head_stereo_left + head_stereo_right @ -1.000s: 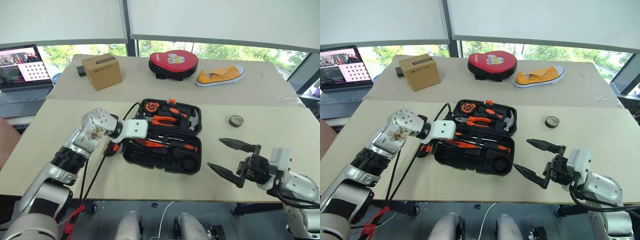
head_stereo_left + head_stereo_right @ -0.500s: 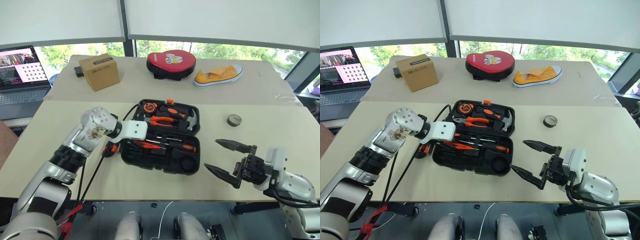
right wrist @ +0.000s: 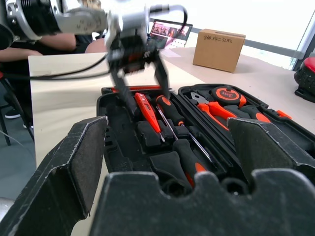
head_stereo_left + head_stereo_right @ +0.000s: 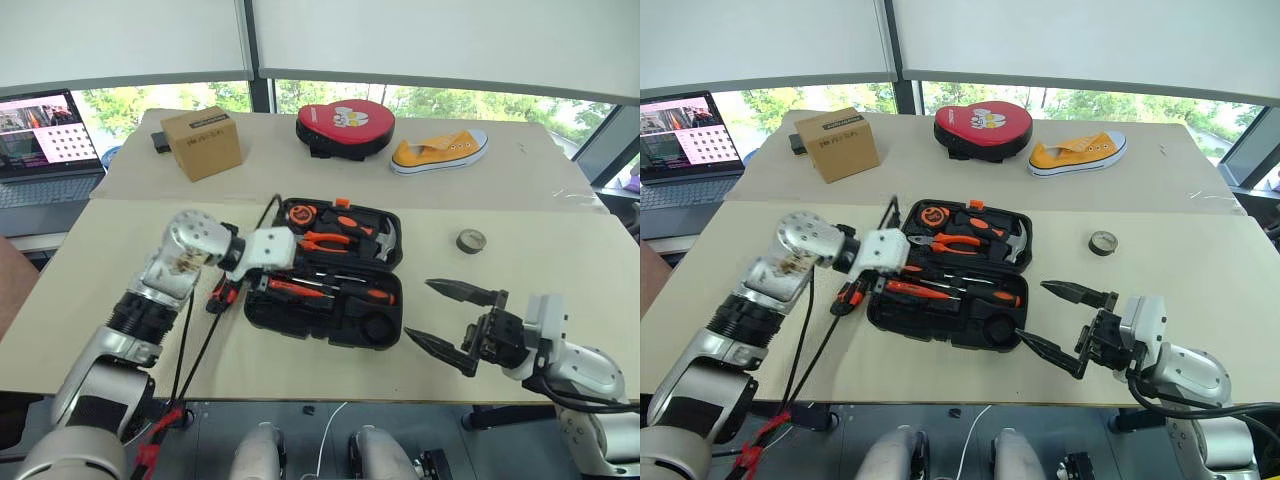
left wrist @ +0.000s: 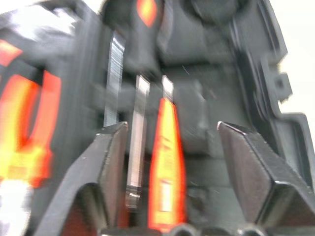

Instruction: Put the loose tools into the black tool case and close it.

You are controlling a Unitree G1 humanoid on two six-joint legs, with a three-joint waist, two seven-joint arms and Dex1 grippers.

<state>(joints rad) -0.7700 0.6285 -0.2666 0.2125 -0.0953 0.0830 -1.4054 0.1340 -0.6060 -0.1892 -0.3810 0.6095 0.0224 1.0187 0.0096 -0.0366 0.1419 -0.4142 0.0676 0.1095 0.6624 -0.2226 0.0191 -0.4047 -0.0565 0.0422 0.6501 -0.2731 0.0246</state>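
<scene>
Both grippers (image 3: 140, 83) (image 4: 1058, 325) spread wide and empty; cardboard box (image 3: 218, 49) label print unreadable beyond tool case (image 4: 985, 332).

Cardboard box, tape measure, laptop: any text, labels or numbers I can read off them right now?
Cardboard box: a dark printed line along its top edge, too small to read.
Tape measure in the black tool case: a small mark on its round face, blurred, not readable.
Laptop: pictures and a dotted grid on the screen, no readable words.
Red heart-shaped pad: a cartoon figure, no legible text.
</scene>
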